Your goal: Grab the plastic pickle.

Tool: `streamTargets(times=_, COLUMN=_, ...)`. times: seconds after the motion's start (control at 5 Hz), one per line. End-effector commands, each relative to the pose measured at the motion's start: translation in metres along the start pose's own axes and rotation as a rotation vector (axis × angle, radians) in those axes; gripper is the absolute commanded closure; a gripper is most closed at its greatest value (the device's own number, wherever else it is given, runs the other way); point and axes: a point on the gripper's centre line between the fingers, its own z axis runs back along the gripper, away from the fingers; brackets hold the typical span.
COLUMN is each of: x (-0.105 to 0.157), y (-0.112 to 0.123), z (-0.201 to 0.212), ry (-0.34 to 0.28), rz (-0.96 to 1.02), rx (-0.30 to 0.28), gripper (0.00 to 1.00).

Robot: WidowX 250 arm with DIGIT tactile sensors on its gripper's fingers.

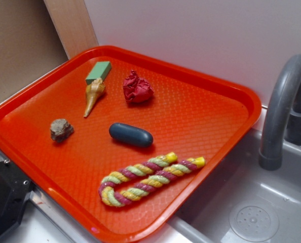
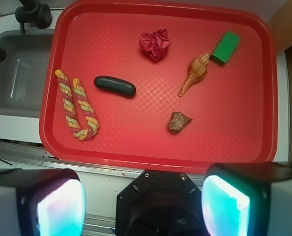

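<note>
The plastic pickle [image 1: 130, 134] [image 2: 115, 86] is a smooth dark blue-grey capsule lying flat near the middle of the red tray [image 1: 252, 101] [image 2: 136, 140]. In the wrist view my gripper [image 2: 143, 204] hangs high above the tray's near edge, over the black robot base, well short of the pickle. Its two fingers stand far apart with cyan-lit pads [image 2: 62, 209] and nothing between them. The exterior view does not show the gripper.
Also on the tray: a twisted rope [image 1: 145, 178] [image 2: 77, 105] beside the pickle, a tan seashell [image 1: 93, 94] [image 2: 195, 73], a green block [image 1: 99, 72] [image 2: 225, 47], a crumpled red wad [image 1: 137, 88] [image 2: 155, 44], a small rock [image 1: 61, 129] [image 2: 178, 122]. A grey faucet [image 1: 285, 101] and sink [image 1: 252, 212] flank the tray.
</note>
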Motion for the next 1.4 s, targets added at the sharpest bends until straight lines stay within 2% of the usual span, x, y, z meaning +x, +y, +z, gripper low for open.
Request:
streamTargets(times=0.0, x=0.0, y=0.0, z=0.0, ry=0.0, rz=0.0, rx=0.0, gripper=0.0)
streamTargets(times=0.2, x=0.007, y=-0.005, z=-0.003, ry=-0.01, rz=0.14, rx=-0.111, gripper=0.0)
streamTargets(times=0.4, x=0.034, y=-0.014, z=-0.003, ry=0.009, rz=0.07, rx=-0.128, gripper=0.0)
streamTargets(times=0.6, x=0.066, y=-0.021, z=-0.006, ry=0.032, rz=-0.124, rx=-0.102, gripper=0.0)
streamTargets(times=0.8, x=0.104, y=-0.034, z=-0.016, ry=0.146, rz=-0.388, rx=0.036, gripper=0.0)
streamTargets(times=1.0, x=0.124, y=-0.053, z=-0.044, ry=0.258, rz=-0.65, rx=0.164, gripper=0.0)
streamTargets(times=1.2, x=0.119, y=-0.069, z=-0.074, ry=0.227, rz=-0.895, rx=0.138, gripper=0.0)
